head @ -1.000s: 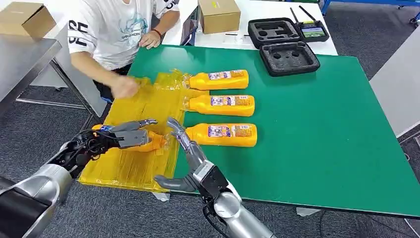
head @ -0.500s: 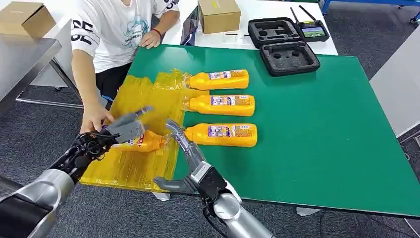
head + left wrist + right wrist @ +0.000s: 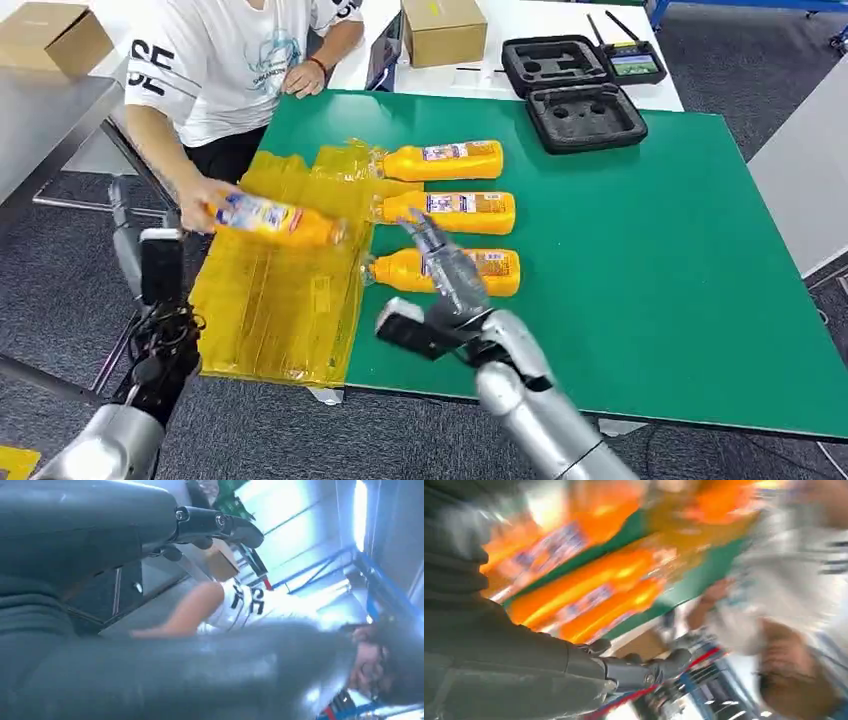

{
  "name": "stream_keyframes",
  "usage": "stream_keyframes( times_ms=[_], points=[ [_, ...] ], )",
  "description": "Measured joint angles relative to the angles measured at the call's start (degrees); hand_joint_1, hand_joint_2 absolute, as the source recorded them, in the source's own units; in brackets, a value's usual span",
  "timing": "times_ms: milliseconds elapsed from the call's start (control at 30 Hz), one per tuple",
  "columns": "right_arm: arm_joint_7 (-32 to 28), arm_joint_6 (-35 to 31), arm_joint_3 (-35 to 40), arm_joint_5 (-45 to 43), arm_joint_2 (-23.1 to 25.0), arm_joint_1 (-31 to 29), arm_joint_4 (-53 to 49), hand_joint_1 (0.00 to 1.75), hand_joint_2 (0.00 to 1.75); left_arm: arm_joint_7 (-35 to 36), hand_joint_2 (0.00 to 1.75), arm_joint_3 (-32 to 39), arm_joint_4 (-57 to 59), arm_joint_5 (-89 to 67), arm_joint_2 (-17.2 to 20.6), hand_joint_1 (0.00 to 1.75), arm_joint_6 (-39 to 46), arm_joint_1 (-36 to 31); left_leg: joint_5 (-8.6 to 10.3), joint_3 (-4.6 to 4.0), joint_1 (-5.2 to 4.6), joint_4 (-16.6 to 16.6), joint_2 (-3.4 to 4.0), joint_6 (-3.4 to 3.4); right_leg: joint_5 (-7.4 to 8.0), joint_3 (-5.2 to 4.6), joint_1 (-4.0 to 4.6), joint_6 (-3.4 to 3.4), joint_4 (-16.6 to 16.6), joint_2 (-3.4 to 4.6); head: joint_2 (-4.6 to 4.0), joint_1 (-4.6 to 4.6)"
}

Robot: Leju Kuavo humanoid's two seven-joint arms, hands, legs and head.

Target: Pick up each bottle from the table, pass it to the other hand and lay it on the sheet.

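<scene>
Now lifting away in a person's hand (image 3: 203, 205), the bottle (image 3: 272, 219) is leaving the spread left hand (image 3: 150, 262) empty, as the open-fingered right hand (image 3: 440, 290) is high above the nearest table bottle (image 3: 445, 270).

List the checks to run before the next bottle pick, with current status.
1. Right robot hand free: ok, fingers spread and holding nothing.
2. Left robot hand free to receive: ok, raised beside the sheet, no bottle in it.
3. Target present: ok, the nearest bottle lies on the green table, partly under the right robot hand.
4. Right robot hand touching the nearest bottle: no.
5. Sheet free of people: not ok, a person's hand holds a bottle over it.
6. Remaining stock: ok, the middle bottle and far bottle lie on the table.
</scene>
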Motion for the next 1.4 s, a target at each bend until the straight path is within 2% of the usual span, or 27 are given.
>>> stream_keyframes(
  times_ms=[200,400,767,1167,1400],
  points=[
    [5.63,3.37,-4.55,7.3,-4.46,-3.31,6.92,0.0,1.75,-0.02,1.75,2.71,-6.21,1.68,-0.04,0.0,-1.42,4.33,0.0,-0.01,-0.01,0.01,-0.03,0.0,0.01,0.02,-0.01,0.01,0.0,-0.01,0.0,0.02],
    [8.18,6.76,-6.04,10.7,-6.06,-4.48,11.5,0.0,1.75,-0.02,1.75,3.34,-7.07,1.92,-0.17,0.0,-3.3,5.1,0.0,0.0,0.02,0.01,-0.03,0.0,0.01,-0.01,0.01,0.01,0.0,-0.01,0.0,0.0],
    [7.07,7.65,-6.34,10.24,-6.26,-5.89,17.43,0.0,1.75,-0.02,1.75,3.01,-6.87,1.77,-1.16,0.0,-4.05,4.4,0.0,-0.01,0.0,0.01,-0.02,0.0,0.01,-0.01,0.0,0.01,0.0,0.0,0.0,0.0],
    [4.23,9.71,-5.9,7.75,-3.72,-16.82,30.42,0.0,1.75,-0.02,1.75,1.09,-4.93,2.47,-2.16,0.0,-4.11,3.4,0.02,0.0,0.01,0.02,-0.01,0.01,0.02,-0.02,0.01,0.01,0.01,0.02,0.0,0.02],
    [3.94,10.17,-5.75,7.16,-2.43,-19.66,34.58,0.0,1.75,-0.02,1.75,0.76,-4.18,2.97,-2.4,0.0,-4.26,3.34,0.01,-0.02,0.0,0.02,-0.01,0.01,0.02,-0.02,0.0,0.02,0.01,0.02,0.0,0.0]
  ],
)
